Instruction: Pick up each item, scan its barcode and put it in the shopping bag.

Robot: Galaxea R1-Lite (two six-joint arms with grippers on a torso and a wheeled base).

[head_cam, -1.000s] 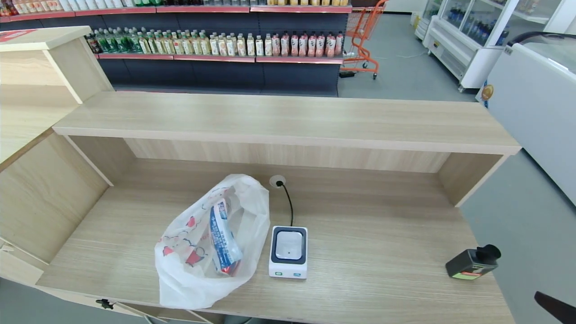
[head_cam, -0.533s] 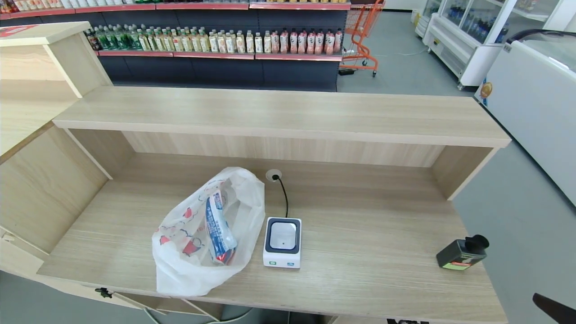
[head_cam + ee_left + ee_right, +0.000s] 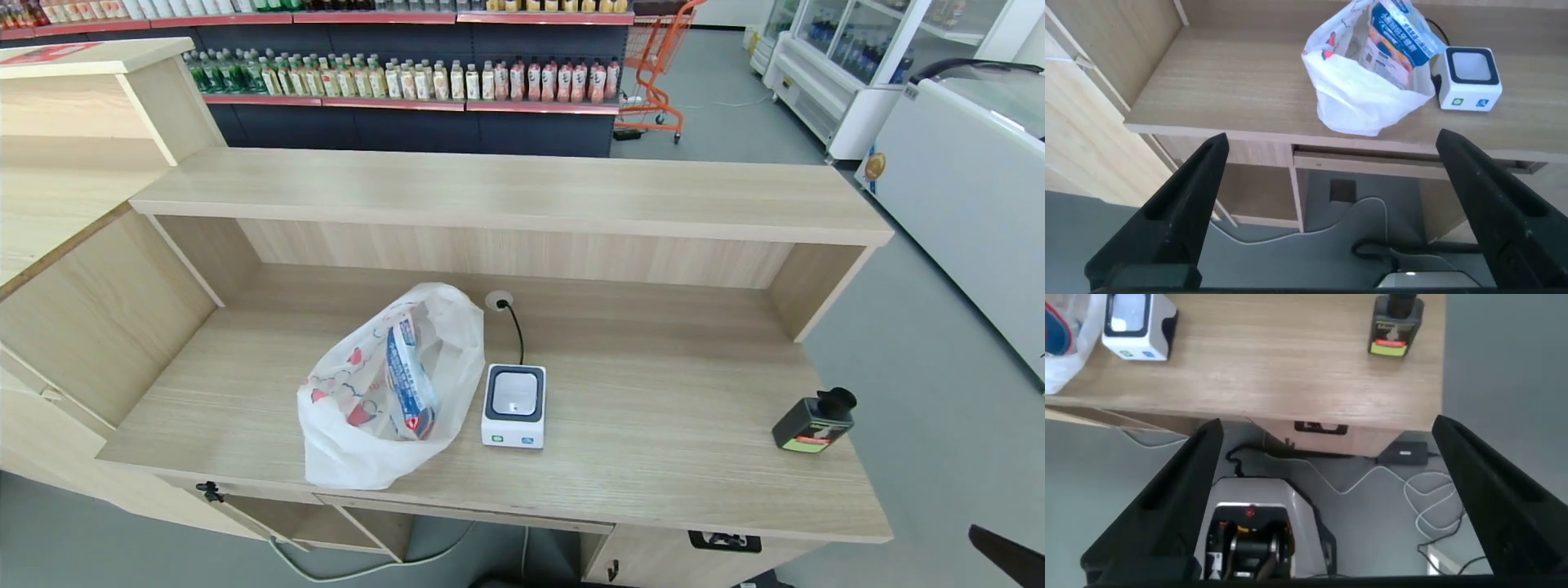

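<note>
A white shopping bag with red print lies open on the wooden counter, left of middle, with a blue-and-white packet inside it. Right beside the bag sits a white barcode scanner. A black bottle with a red-and-green label stands at the counter's right end. My left gripper hangs open, above counter height in front of the counter, short of the bag and scanner. My right gripper is open too, off the counter's front edge, short of the bottle.
A raised wooden ledge overhangs the back of the counter, and a side panel closes its left end. The scanner's black cable runs to a hole at the back. Store shelves, an orange cart and freezers stand beyond.
The whole head view has shifted as the camera pulled back and turned, showing more of the counter's front edge. The bag, scanner and bottle keep their places on the counter.
</note>
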